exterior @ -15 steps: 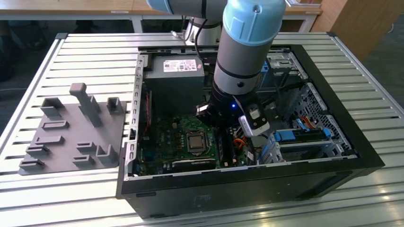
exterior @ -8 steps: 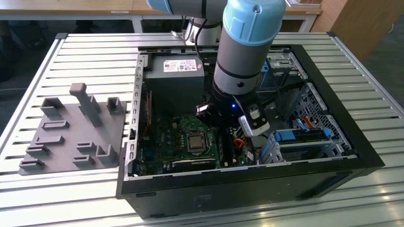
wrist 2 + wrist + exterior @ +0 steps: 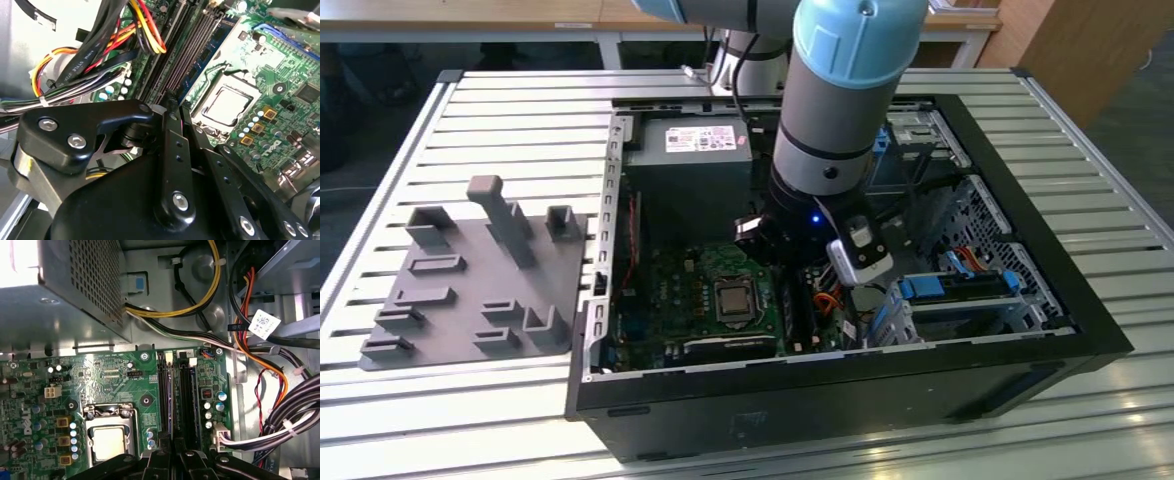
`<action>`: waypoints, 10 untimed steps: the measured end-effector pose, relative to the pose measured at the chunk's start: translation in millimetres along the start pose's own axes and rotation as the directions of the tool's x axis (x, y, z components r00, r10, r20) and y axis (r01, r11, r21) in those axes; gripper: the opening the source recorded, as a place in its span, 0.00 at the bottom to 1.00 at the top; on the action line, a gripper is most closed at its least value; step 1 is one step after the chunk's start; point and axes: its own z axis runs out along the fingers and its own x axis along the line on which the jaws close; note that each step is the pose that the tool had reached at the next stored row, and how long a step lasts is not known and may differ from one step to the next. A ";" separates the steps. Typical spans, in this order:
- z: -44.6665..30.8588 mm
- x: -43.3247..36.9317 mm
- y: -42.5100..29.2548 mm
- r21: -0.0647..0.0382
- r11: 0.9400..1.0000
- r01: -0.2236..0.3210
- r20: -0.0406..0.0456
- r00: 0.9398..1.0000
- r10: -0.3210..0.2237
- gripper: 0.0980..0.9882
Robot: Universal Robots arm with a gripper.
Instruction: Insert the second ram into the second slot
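Note:
The open computer case [image 3: 1067, 300] lies on the slatted table, and my arm reaches down into it over the green motherboard [image 3: 115, 370]. The second ram [image 3: 170, 400] is a thin dark-blue strip seen edge-on. It runs along the memory slots [image 3: 186, 400] beside the processor socket. In the second wrist view the ram [image 3: 200, 67] shows as a blue edge leading away from the fingertips. My gripper [image 3: 173, 444] [image 3: 172, 107] has its black fingers pressed together on the ram's near end. I cannot tell how deep the ram sits in its slot.
The processor socket [image 3: 107, 437] [image 3: 225, 102] lies close beside the slots. On the slots' other side runs a bundle of coloured cables [image 3: 280, 415] [image 3: 100, 45]. The grey power supply [image 3: 687, 140] stands beyond. A grey fixture plate [image 3: 474, 270] rests at the exterior view's left.

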 end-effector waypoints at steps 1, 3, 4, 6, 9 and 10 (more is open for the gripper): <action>0.0 -0.6 0.0 0.000 1.000 0.010 0.000 1.000 -0.010 0.05; -0.1 -2.7 0.2 0.000 1.000 0.022 -0.001 1.000 -0.022 0.05; -0.1 -3.3 0.3 0.000 1.000 0.024 -0.001 1.000 -0.024 0.05; -0.2 -3.8 0.3 -0.002 1.000 0.028 -0.001 1.000 -0.028 0.05; -0.1 -3.9 0.2 -0.025 0.999 0.030 -0.002 1.000 -0.030 0.05; -0.1 -3.9 0.2 -0.032 0.999 0.030 -0.003 1.000 -0.030 0.05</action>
